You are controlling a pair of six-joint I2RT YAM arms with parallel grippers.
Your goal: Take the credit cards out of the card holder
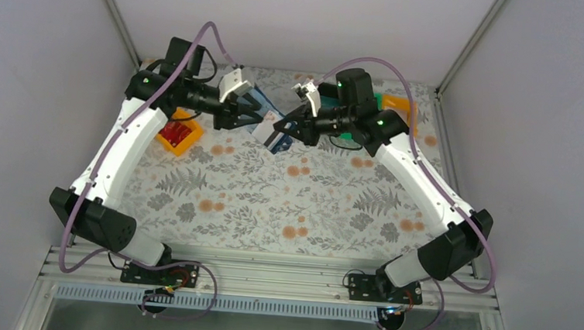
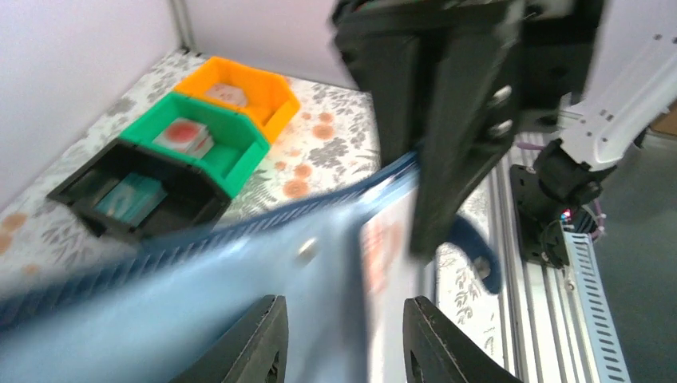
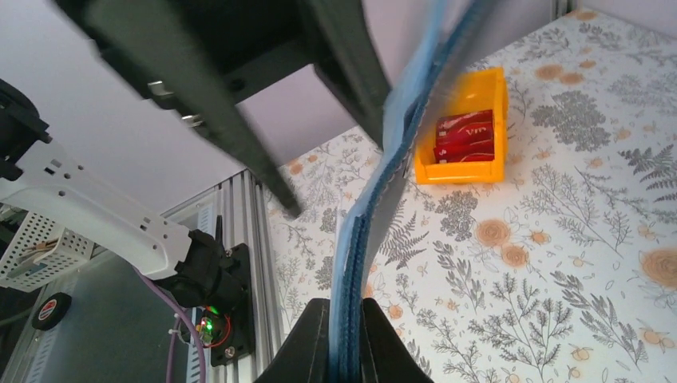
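From above, the two arms meet over the far part of the flowery table [image 1: 286,203]. The blue wallet [image 1: 273,138] hangs open in the air between the left gripper [image 1: 255,116] and the right gripper [image 1: 285,127]. Near the left arm sits the left orange bin [image 1: 168,142] with red cards [image 1: 175,131] in it. Behind the right arm, parts of a green bin [image 1: 373,101] and the right orange bin [image 1: 398,107] peek out.

The left wrist view is blurry. The left gripper [image 2: 343,303] is part way open. A pale blue flap of the wallet [image 2: 199,295] and a pale card [image 2: 387,247] with orange marks lie between its fingers. I cannot tell if the fingers press on them. The right gripper [image 2: 419,171] comes down from the top onto the wallet's far edge. Behind it, three bins stand side by side, touching. The right orange bin [image 2: 271,92] is farthest, then the green bin [image 2: 239,159], then a black bin [image 2: 188,209]. The black bin holds a teal card [image 2: 132,199]. The other two each hold a pale card with a reddish mark.

In the right wrist view, the right gripper [image 3: 345,335] is pinched tight on the edge of the wallet [image 3: 375,207]. The wallet stands up from the fingers, seen edge on. The left gripper [image 3: 335,171] reaches in from the top, its fingers apart, with one finger right against the wallet. Down on the table is the left orange bin [image 3: 459,171] with the red cards [image 3: 465,136] stacked inside.
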